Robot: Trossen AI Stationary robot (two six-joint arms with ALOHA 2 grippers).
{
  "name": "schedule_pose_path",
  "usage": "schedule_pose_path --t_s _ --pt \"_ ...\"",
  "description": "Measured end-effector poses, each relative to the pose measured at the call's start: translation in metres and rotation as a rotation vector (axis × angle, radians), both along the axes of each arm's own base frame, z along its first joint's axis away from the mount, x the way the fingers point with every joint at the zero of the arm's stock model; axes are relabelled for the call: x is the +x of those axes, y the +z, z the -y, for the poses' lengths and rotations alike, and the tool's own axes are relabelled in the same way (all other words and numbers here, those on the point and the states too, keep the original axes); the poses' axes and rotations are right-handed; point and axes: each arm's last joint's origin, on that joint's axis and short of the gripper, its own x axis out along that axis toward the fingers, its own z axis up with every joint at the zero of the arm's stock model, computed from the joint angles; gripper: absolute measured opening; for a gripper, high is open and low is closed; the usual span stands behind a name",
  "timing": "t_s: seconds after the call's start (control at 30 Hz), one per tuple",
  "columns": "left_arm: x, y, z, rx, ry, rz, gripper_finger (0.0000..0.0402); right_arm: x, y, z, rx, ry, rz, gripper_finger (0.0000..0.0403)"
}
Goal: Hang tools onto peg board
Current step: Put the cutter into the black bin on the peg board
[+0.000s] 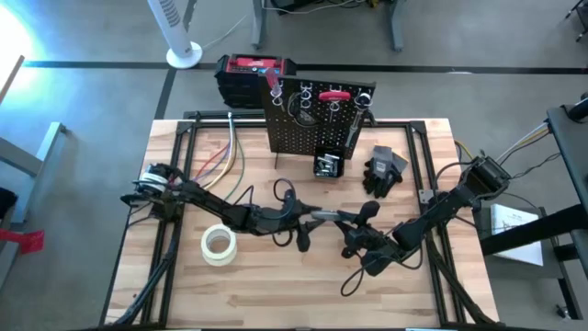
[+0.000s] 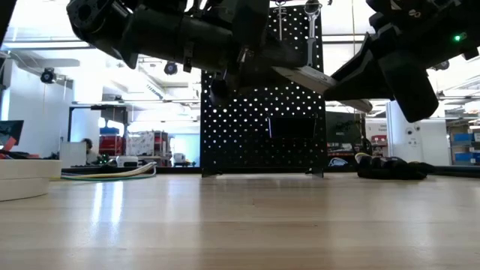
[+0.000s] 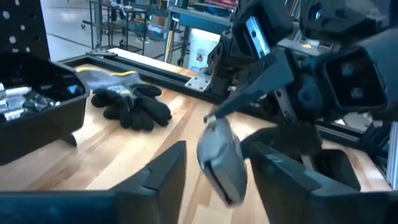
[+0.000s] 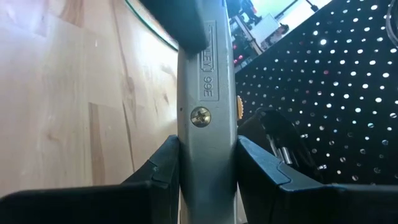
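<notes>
Grey knife (image 4: 207, 118), mid-air between both arms over the table's (image 1: 276, 294) middle, sits pinched in the right gripper (image 4: 207, 168). Left gripper (image 3: 214, 171) straddles its other end, fingers spread, not touching. Beyond lie black gloves (image 1: 384, 170), then the peg board (image 1: 312, 124) upright at the back edge.

Smooth matt grey metal utility knife (image 4: 206, 106), pale grained wooden table (image 1: 276, 294), perforated black metal peg board (image 1: 312, 115).
</notes>
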Motion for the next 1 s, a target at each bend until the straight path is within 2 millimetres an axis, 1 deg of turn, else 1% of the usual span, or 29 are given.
schedule_pose_path --t_s 0.07,0.13,0.2,0.27,0.37,0.5,0.53,0.63,0.7,0.77,0.9,1.0 --pt "0.001 0.001 0.000 0.001 0.001 0.006 0.0183 0.000 0.000 0.000 -0.001 0.000 -0.001 0.0097" --pt "0.002 0.002 -0.001 0.000 0.003 0.008 0.0192 0.000 0.000 0.000 -0.006 0.001 -0.005 0.0097" --pt "0.003 0.004 -0.001 -0.001 0.004 0.015 0.0192 0.000 0.000 0.000 -0.011 0.002 -0.008 0.0097" --pt "0.004 0.005 -0.001 -0.001 0.005 0.013 0.0183 0.000 0.000 0.000 -0.013 0.002 -0.011 0.0097" --pt "0.004 0.003 -0.002 0.003 0.005 -0.008 0.0149 0.000 0.000 0.000 -0.017 0.000 -0.010 0.0097" --pt "0.004 0.003 -0.001 -0.016 0.005 -0.001 0.0067 -0.001 0.000 0.001 -0.035 -0.005 -0.018 0.0096" --pt "0.004 0.003 -0.001 -0.011 0.004 -0.003 0.0056 -0.001 0.000 0.001 -0.033 -0.005 -0.017 0.0091" --pt "0.003 0.003 -0.001 0.005 0.001 -0.009 0.0056 -0.001 -0.001 0.001 -0.018 -0.004 -0.012 0.0088" --pt "0.003 0.002 -0.001 0.023 -0.004 -0.022 0.0056 0.000 -0.001 0.000 0.010 -0.002 -0.001 0.0103" --pt "0.003 0.001 -0.001 0.065 -0.014 -0.046 0.0056 0.000 -0.001 0.000 0.058 -0.005 0.022 0.0132" --pt "0.000 -0.006 0.004 0.269 -0.062 -0.149 0.0056 0.002 0.003 -0.003 0.183 -0.015 0.094 0.0186" --pt "-0.002 -0.007 0.014 0.416 -0.117 -0.184 0.0056 0.007 0.009 -0.007 0.259 0.003 0.114 0.0210"
